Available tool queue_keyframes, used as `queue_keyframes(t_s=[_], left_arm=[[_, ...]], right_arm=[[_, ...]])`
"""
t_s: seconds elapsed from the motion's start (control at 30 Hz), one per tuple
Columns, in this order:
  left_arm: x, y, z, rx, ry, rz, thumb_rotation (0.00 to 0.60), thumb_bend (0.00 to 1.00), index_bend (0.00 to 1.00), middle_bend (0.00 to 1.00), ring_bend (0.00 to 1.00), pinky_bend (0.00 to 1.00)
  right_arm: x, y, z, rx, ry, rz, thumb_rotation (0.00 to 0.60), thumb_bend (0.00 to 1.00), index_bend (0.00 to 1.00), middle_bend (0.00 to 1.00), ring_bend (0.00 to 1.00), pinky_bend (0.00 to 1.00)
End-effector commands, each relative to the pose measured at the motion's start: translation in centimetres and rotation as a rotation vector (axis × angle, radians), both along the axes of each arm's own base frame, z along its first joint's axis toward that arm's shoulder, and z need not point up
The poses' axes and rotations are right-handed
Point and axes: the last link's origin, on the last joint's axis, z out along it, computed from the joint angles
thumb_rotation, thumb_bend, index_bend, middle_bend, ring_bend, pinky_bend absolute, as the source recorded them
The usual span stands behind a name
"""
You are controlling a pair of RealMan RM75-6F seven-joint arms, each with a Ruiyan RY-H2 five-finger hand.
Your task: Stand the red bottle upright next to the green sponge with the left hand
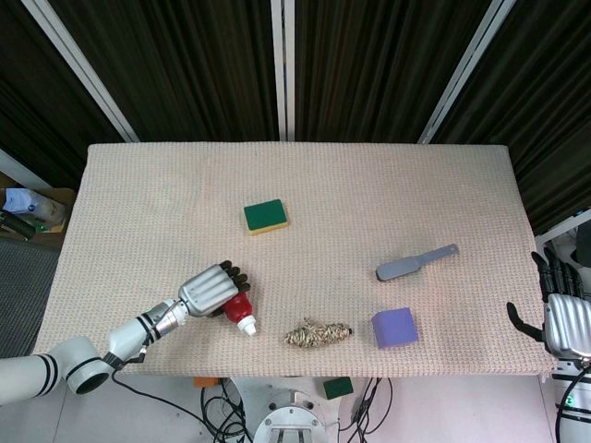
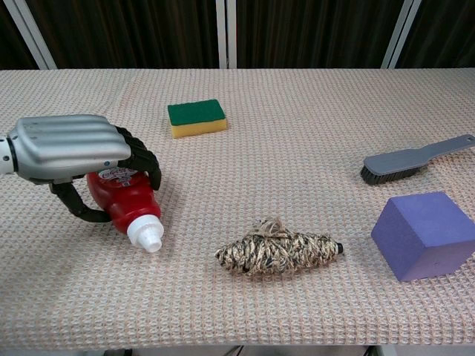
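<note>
Red bottle [image 2: 128, 200], one, lies on its side near the table's [image 1: 138, 185] front-left edge, the left hand [image 2: 70, 148] curled around it: grasped, not yet lifted or stood beside the one green sponge [image 2: 196, 118], well apart. The right hand [image 1: 563, 309] rests spread, empty, off the front-right corner.

Layout on the surface [image 2: 312, 96]: the sponge [image 2: 196, 118] is placed behind the bottle [image 2: 128, 200]; the twine bundle [image 2: 279, 252] is set right of the bottle, with the cube [image 2: 423, 235] rightmost and the brush [image 2: 414, 159] behind it.
</note>
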Motion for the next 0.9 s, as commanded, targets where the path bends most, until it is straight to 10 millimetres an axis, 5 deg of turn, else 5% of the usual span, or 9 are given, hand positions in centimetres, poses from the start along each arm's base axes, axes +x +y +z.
queue_keyframes(t_s=[0.03, 0.4, 0.67, 0.9], left_arm=[[0.2, 0.0, 0.3, 0.01, -0.032, -0.003, 0.6, 0.28, 0.61, 0.62, 0.48, 0.6], [2.9, 1.8, 3.0, 0.12, -0.192, -0.043, 0.6, 0.28, 0.64, 0.65, 0.5, 0.6], [6.9, 4.6, 4.3, 0.102, -0.338, 0.004, 0.6, 0.28, 0.67, 0.68, 0.53, 0.63], [12.2, 7.2, 3.1, 0.071, -0.402, -0.035, 0.6, 0.28, 0.68, 0.69, 0.54, 0.64]], right_arm=[[0.0, 0.0, 0.0, 0.0, 0.0, -0.002, 0.6, 0.32, 0.0, 0.0, 0.0, 0.0], [-0.2, 0.0, -0.1, 0.005, -0.005, 0.0, 0.6, 0.32, 0.0, 0.0, 0.0, 0.0], [-0.2, 0.1, 0.2, -0.004, -0.011, 0.008, 0.6, 0.32, 0.0, 0.0, 0.0, 0.0], [-0.5, 0.0, 0.4, -0.007, -0.017, -0.001, 0.6, 0.32, 0.0, 0.0, 0.0, 0.0]])
